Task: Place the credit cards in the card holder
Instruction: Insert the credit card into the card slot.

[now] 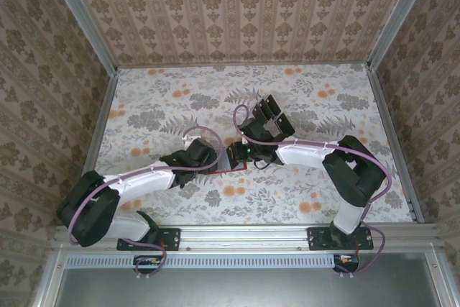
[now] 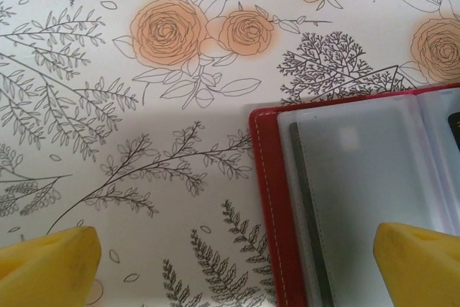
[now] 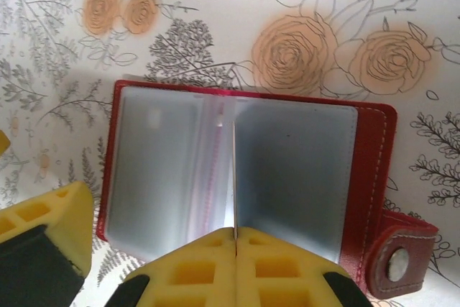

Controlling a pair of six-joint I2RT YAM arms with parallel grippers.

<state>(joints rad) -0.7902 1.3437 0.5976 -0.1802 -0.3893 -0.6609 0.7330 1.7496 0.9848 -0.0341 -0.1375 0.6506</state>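
Flowered tablecloth (image 2: pixel 144 141) is lying under everything. Right gripper (image 3: pixel 235 239), fingers together, is pinching a thin leaf (image 3: pixel 234 170) standing edge-on over the middle of the holder (image 3: pixel 370 177); card or sleeve, I cannot tell. Left gripper (image 2: pixel 233 242), fingers apart, is straddling the open holder's edge, one finger (image 2: pixel 417 264) over its sleeves (image 2: pixel 359 177). Insertion appears to be underway; next, the leaf is wanting a slide into a pocket, with the holder pinned.
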